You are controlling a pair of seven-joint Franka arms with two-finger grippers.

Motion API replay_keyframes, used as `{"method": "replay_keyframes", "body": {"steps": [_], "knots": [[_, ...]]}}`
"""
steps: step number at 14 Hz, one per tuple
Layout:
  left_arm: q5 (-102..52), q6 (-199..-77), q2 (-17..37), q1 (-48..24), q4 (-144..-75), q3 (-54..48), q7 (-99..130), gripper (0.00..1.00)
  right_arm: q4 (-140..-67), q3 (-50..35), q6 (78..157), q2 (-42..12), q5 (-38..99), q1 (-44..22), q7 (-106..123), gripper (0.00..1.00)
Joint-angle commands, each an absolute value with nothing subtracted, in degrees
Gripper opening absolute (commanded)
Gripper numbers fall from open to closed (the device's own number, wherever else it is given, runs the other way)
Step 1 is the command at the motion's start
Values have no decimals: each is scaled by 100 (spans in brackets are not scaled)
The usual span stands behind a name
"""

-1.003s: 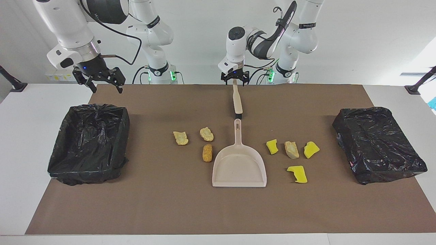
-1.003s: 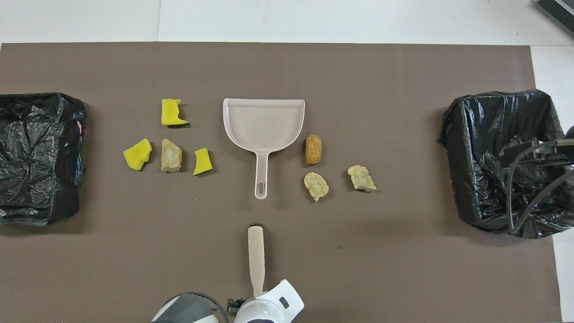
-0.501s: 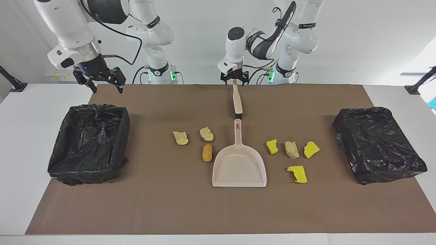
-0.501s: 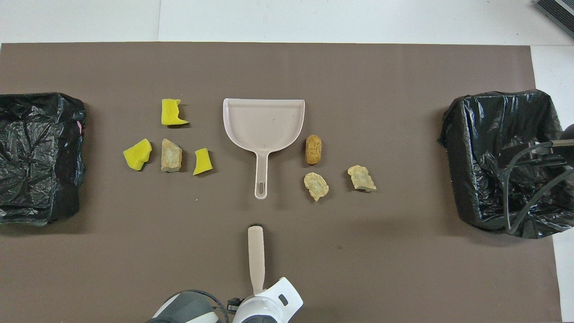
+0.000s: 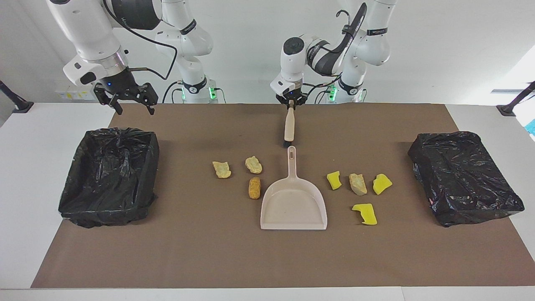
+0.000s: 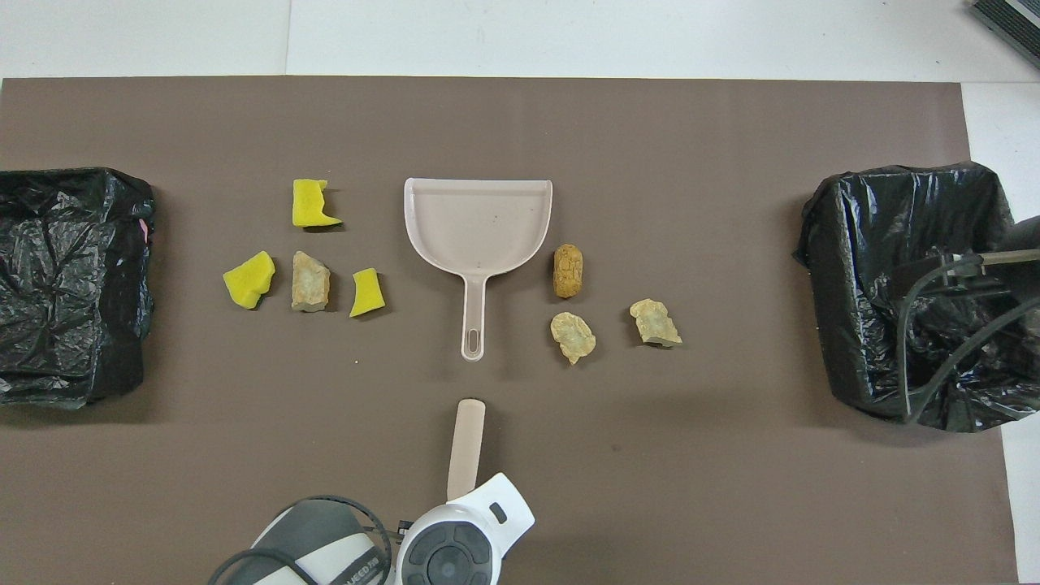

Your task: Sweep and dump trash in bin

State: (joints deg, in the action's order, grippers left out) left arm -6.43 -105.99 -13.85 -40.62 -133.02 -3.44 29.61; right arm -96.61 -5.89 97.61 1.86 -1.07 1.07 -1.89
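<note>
The trash lies on the brown mat on both sides of the beige dustpan. Toward the left arm's end are three yellow sponge pieces and one tan lump. Toward the right arm's end are three tan-to-orange lumps. My left gripper is shut on the top of the beige-handled brush, which slants down toward the dustpan's handle tip. My right gripper is open and empty in the air by the open bin.
A second black-bagged bin stands at the left arm's end of the mat. The right arm's cables hang over the open bin in the overhead view. Bare mat lies farther from the robots than the dustpan.
My left gripper has shut on the brush handle and raised it, so the brush tilted and swung slightly. My right gripper has drifted a little toward the table's middle.
</note>
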Motion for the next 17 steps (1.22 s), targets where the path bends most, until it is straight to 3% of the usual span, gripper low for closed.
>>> {"method": "replay_keyframes", "body": {"steps": [1, 7, 10, 14, 17], "knots": [[-660, -9933, -1801, -3211, -12983, -361, 2279, 0, -9703, -860, 10141, -43, -35, 158, -569, 100], [-167, -10159, -1179, -1391, -12166, -343, 292, 0, -9703, -1081, 11362, -859, -149, -894, -2545, 100], [-167, -11001, -827, -609, -11936, -343, -357, 0, -9668, -1063, 12040, -1405, -315, -1571, -3381, 100], [-88, -11101, 296, -212, -10700, -343, -633, 0, -9133, -1055, 12129, -2152, -940, -2328, -4507, 100], [96, -11249, 825, -10, -10240, -343, -659, 0, -9123, -1029, 12654, -2512, -1115, -2732, -5043, 100]]}}
